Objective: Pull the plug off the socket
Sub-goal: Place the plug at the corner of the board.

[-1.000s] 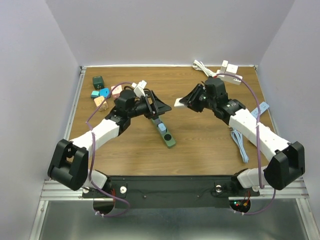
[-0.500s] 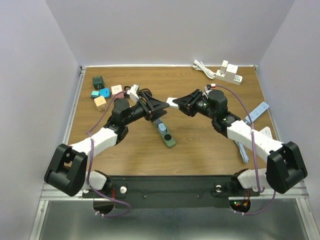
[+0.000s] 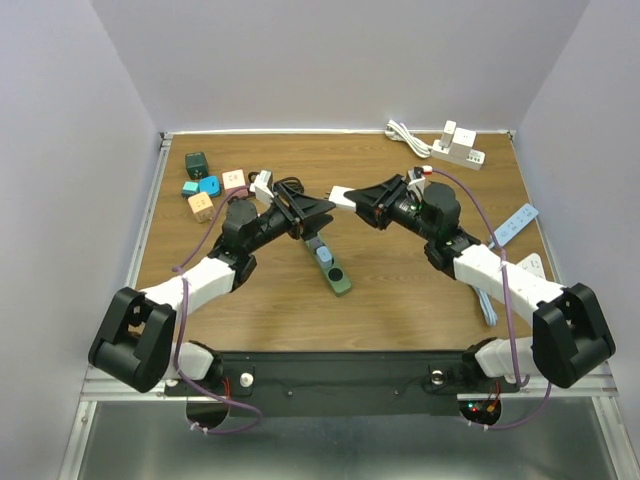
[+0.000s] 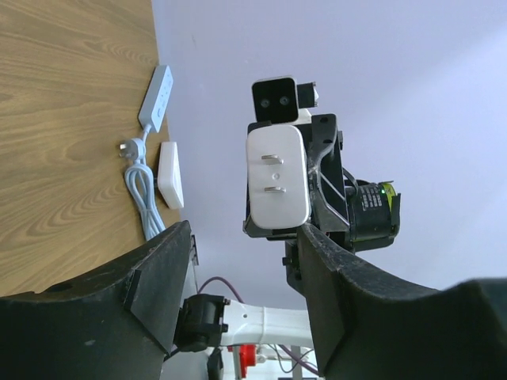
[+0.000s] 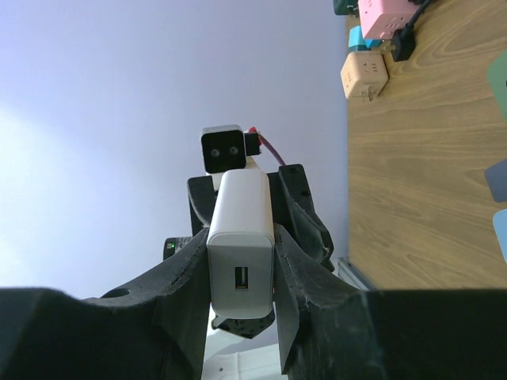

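My right gripper (image 3: pixel 362 203) is shut on a white plug (image 3: pixel 341 196), a USB charger block, and holds it in the air over the table's middle. In the right wrist view the plug (image 5: pixel 240 261) sits tight between the fingers (image 5: pixel 182 285), USB port toward the camera. My left gripper (image 3: pixel 318 210) is open and faces it. In the left wrist view the plug's two-pronged face (image 4: pixel 276 174) shows just beyond the open fingers (image 4: pixel 162 269); I cannot tell if they touch. A green socket strip (image 3: pixel 335 272) with a light blue plug (image 3: pixel 323 256) lies below.
Coloured cubes (image 3: pixel 205 185) and a black cable (image 3: pixel 290 186) lie at the back left. A white power strip (image 3: pixel 458 150) with cable (image 3: pixel 405 135) lies at the back right. A light blue cable (image 3: pixel 482 285), a light blue strip and a flat white piece (image 3: pixel 510 222) lie by the right arm.
My right gripper carried the white plug left toward the centre. My left gripper turned and rose to face it. The two grippers now meet tip to tip.
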Robot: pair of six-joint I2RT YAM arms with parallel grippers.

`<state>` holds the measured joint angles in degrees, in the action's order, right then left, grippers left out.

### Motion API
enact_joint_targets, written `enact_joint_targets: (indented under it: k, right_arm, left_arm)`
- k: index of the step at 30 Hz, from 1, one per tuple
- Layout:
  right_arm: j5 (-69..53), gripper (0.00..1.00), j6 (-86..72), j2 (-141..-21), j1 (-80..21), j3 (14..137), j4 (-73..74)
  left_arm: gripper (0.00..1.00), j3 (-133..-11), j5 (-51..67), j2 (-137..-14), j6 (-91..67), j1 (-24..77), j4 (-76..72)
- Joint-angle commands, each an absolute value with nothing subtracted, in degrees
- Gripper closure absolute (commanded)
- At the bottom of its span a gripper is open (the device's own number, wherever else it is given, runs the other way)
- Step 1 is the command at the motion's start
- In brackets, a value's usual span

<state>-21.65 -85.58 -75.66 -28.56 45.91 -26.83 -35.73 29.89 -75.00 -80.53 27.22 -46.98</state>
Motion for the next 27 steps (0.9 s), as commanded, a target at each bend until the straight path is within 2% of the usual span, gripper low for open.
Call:
enact_joint_targets:
  k: [1, 19, 23, 27]
  right_arm:
    - [-24.4, 1.0, -86.7, -74.7, -28.5, 45.3, -33.1]
    - [-25.9, 1.0, -85.4, -77.3, -28.6, 44.7, -32.5]
    - [-26.3, 0.99, -85.3, -77.8, -28.6, 45.2, -32.5]
    - [-26.5, 1.0, -85.1, -78.6, -28.6, 45.5, -32.8]
  left_arm:
    - [0.34, -38.8, 29.4, -76.0, -81.3, 27.0, -50.8]
    - [0.25, -37.3, 27.9, -76.1, -86.0, 27.1, -58.8]
    - [0.28, -38.2, 28.7, -77.6, -86.0, 27.6, -58.3]
    - [0.37, -39.2, 29.1, -78.8, -85.8, 28.1, -57.7]
